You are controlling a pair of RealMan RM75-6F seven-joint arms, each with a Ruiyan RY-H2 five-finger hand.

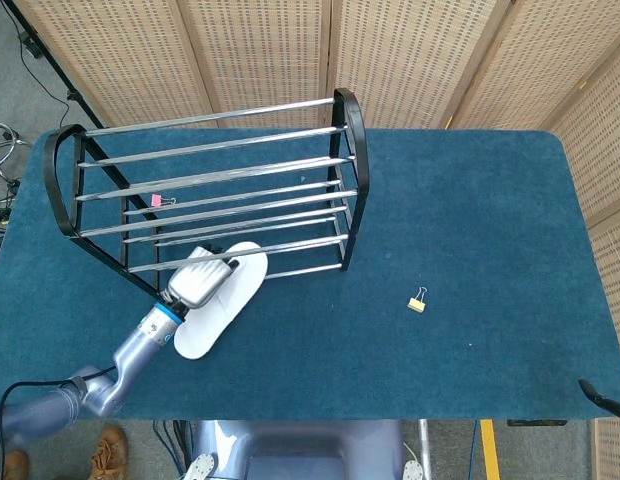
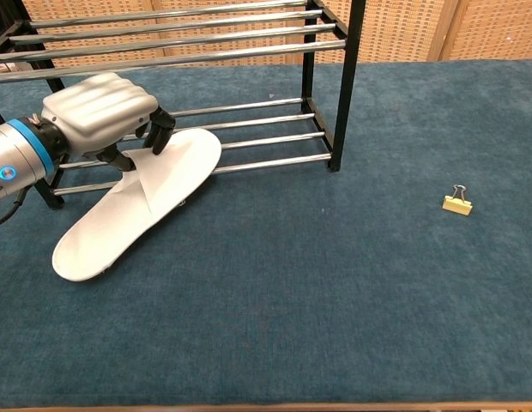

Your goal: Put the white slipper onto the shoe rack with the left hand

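Observation:
The white slipper (image 1: 222, 300) (image 2: 137, 200) lies flat and slanted, its toe end over the lowest front bars of the shoe rack (image 1: 210, 195) (image 2: 249, 137) and its heel on the blue table. My left hand (image 1: 198, 277) (image 2: 99, 116) grips the slipper's strap near the toe, fingers curled down onto it. The rack is black-framed with chrome bars, at the table's back left. My right hand's fingertips show at the right edge of the head view.
A small yellow binder clip (image 1: 418, 301) (image 2: 456, 202) lies on the cloth to the right of the rack. A pink clip (image 1: 156, 201) lies on the table behind the rack's bars. The rack's black end post (image 2: 347, 86) stands right of the slipper.

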